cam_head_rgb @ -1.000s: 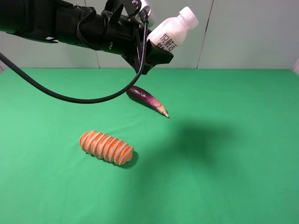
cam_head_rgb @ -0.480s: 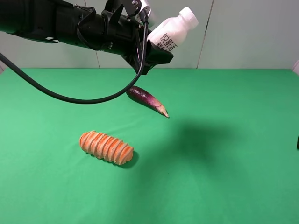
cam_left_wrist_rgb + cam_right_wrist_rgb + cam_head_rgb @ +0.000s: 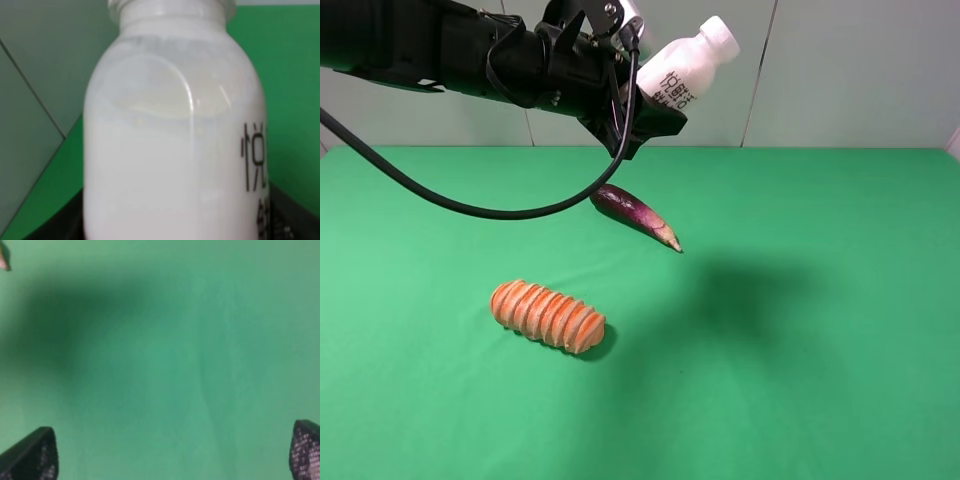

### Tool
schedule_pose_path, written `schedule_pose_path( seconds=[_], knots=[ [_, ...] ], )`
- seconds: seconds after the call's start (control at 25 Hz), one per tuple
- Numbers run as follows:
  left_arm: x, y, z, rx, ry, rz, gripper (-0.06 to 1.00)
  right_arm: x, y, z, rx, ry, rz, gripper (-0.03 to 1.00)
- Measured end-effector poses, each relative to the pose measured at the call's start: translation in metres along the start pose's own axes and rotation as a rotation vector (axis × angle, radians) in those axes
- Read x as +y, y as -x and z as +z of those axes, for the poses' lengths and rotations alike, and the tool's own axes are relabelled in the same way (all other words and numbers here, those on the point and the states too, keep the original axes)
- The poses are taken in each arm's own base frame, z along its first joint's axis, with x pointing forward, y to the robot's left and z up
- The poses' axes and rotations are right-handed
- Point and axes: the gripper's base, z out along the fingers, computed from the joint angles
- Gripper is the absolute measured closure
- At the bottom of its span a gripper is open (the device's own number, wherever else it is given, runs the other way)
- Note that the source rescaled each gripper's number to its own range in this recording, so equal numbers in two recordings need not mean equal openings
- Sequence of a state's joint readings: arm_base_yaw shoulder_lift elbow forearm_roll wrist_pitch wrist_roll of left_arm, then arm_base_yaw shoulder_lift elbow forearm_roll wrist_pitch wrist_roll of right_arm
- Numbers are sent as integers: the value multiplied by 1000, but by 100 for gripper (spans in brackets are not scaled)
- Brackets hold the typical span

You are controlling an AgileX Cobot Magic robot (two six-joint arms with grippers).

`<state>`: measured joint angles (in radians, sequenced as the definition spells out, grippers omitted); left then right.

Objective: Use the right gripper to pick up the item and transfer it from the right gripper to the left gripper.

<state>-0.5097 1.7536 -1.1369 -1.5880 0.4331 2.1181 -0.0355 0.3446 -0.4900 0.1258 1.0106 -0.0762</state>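
The left gripper [image 3: 655, 100] hangs in the air above and behind the eggplant [image 3: 635, 215], its jaws clamped on the lower part of the bottle [image 3: 686, 64]. The bottle tilts with its white cap pointing up and away from the arm, in front of the pale wall [image 3: 840, 70]. Compared with half a second ago, the bottle and the jaws sit a touch nearer the arm's side; the shift is slight. In the left wrist view the bottle [image 3: 175, 150] fills almost everything, with dark lettering [image 3: 252, 160] down one side. The right gripper [image 3: 170, 457] shows only in its own wrist view, its jaws standing wide apart over the green tabletop [image 3: 200, 365]. The dark sliver at the high view's right edge half a second ago is gone. The eggplant lies where it was, and the bread loaf [image 3: 548, 316], in front of it toward the arm's side, is also unmoved. A thick black cable [image 3: 470, 208] loops down from the arm and rises again above the eggplant.
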Motion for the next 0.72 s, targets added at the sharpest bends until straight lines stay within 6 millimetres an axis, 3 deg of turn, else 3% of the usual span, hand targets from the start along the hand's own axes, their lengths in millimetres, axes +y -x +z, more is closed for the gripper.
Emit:
schedule_pose_path(
  seconds=[0.4,0.72],
  knots=[
    [0,0,0,0,0,0,93,3,-26,-38,-296,-17,-38,-3],
    [0,0,0,0,0,0,93,3,-32,-44,-343,-28,-47,-3]
  ],
)
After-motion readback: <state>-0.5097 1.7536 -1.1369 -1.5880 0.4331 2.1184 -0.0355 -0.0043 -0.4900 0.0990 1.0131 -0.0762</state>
